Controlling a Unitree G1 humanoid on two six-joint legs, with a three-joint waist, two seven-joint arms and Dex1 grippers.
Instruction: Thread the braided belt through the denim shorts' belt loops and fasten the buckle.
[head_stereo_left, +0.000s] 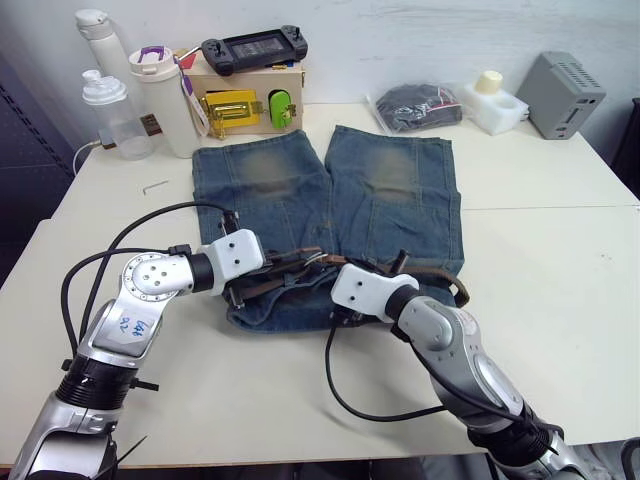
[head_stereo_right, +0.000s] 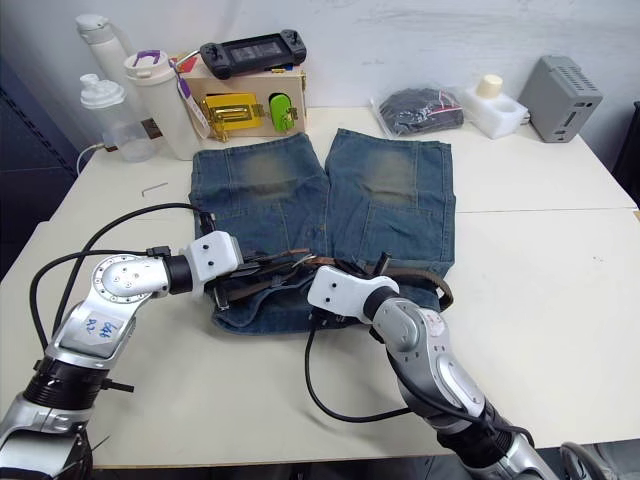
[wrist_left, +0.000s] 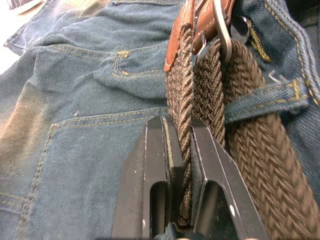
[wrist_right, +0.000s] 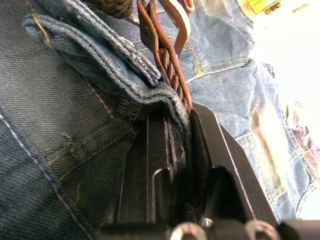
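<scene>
The denim shorts (head_stereo_left: 330, 190) lie flat on the table, legs pointing away and waistband nearest me. The braided belt (head_stereo_left: 440, 274) runs along the waistband. In the left wrist view it passes under a belt loop (wrist_left: 265, 98), with the silver buckle (wrist_left: 223, 30) just beyond. My left gripper (wrist_left: 181, 150) is shut on a strand of the belt left of the middle of the waistband (head_stereo_left: 288, 268). Right beside it, my right gripper (wrist_right: 180, 125) is shut on a fold of the waistband denim, with the belt's leather-tipped part (wrist_right: 167, 65) lying against the fold.
At the table's back stand bottles (head_stereo_left: 120, 110), a wooden box with a yellow latch (head_stereo_left: 232, 108) and a game console (head_stereo_left: 255, 45) on top. A black bag (head_stereo_left: 418, 105), white foam (head_stereo_left: 495, 100) and a grey box (head_stereo_left: 565, 92) sit back right. An Allen key (head_stereo_left: 153, 185) lies left.
</scene>
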